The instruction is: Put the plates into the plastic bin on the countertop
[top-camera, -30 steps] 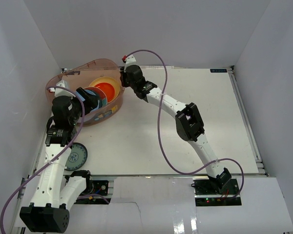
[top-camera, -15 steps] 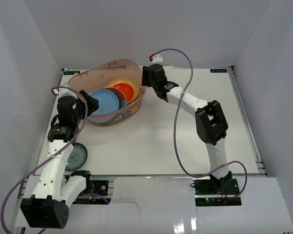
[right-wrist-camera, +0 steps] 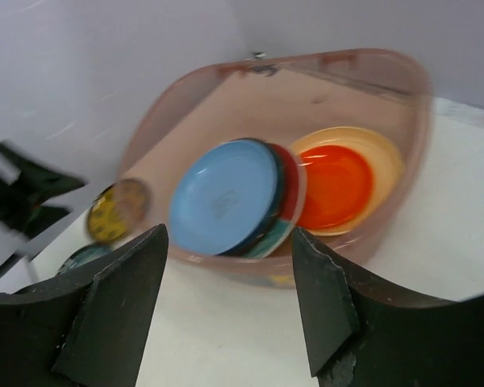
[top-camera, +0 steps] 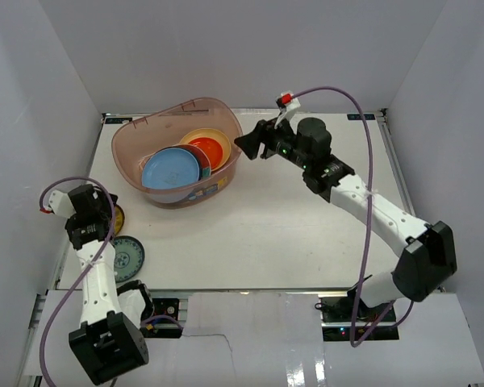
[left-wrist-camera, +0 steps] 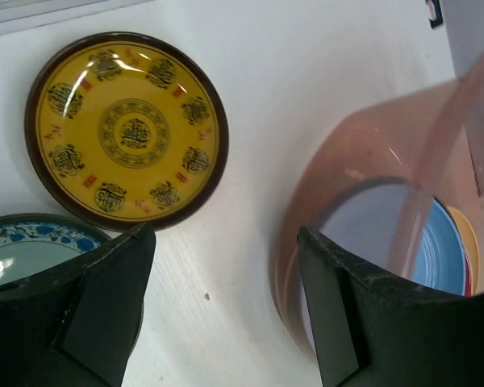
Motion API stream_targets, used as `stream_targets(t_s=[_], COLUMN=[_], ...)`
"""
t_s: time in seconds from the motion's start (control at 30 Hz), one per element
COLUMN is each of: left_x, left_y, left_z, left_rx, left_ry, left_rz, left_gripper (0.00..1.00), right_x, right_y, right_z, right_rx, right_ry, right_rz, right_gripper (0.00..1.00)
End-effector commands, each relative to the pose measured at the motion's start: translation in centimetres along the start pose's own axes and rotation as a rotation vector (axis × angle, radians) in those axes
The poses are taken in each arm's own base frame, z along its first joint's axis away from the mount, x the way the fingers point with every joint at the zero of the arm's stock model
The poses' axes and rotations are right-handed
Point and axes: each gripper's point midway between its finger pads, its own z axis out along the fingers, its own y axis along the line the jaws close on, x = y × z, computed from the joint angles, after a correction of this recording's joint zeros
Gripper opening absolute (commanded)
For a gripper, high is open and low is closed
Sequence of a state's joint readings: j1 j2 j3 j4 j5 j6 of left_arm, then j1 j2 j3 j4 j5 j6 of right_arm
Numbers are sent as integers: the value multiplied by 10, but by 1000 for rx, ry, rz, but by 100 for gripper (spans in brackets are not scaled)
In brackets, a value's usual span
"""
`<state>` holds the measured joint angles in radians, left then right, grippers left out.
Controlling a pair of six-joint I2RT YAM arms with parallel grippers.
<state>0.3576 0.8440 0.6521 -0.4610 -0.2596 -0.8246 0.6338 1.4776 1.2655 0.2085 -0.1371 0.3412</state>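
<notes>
Both arms pulled back from the plastic bin [top-camera: 123,153], which sits at 11 o'clock on the white-walled worktop [top-camera: 306,234]. Left end effector [left-wrist-camera: 223,242] and right end effector [right-wrist-camera: 228,242] gape empty; yellow patterned plate [left-wrist-camera: 125,129] lies outside at 8.

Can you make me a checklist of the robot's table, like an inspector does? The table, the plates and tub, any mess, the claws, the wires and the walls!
Surface: white countertop, flat, with metal rails at its edges.
Job's things: plastic bin at the far left holds a blue plate topping a stack, beside an orange-red plate lying in a tan-yellow plate. Outside it, by the left arm: yellow patterned plate and teal patterned plate.
Clutter: nothing seen.
Claws: left claw open and empty, above the countertop near the two loose plates; right claw open and empty, pointing at the bin.
Cables: a purple cable loops off each arm.
Surroundings: white walls on three sides.
</notes>
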Motion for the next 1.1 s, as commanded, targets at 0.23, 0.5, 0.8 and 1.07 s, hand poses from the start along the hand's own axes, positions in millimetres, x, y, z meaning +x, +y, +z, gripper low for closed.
stream_targets(t_s=[0.23, 0.5, 0.8, 1.07], left_x=[-14, -6, 13, 28], left_y=[89, 124, 127, 121], left_z=[50, 65, 99, 117], left_rx=[-224, -299, -231, -178], left_ry=[21, 66, 209, 267], left_rz=[-111, -115, -107, -160], left_gripper=[77, 77, 72, 41], right_x=[124, 195, 272, 328], right_y=[126, 164, 171, 182], right_z=[-44, -34, -4, 32], right_rx=[-379, -400, -345, -296], right_ry=[197, 318, 468, 562], right_rz=[53, 55, 270, 409], right_gripper=[66, 69, 67, 71])
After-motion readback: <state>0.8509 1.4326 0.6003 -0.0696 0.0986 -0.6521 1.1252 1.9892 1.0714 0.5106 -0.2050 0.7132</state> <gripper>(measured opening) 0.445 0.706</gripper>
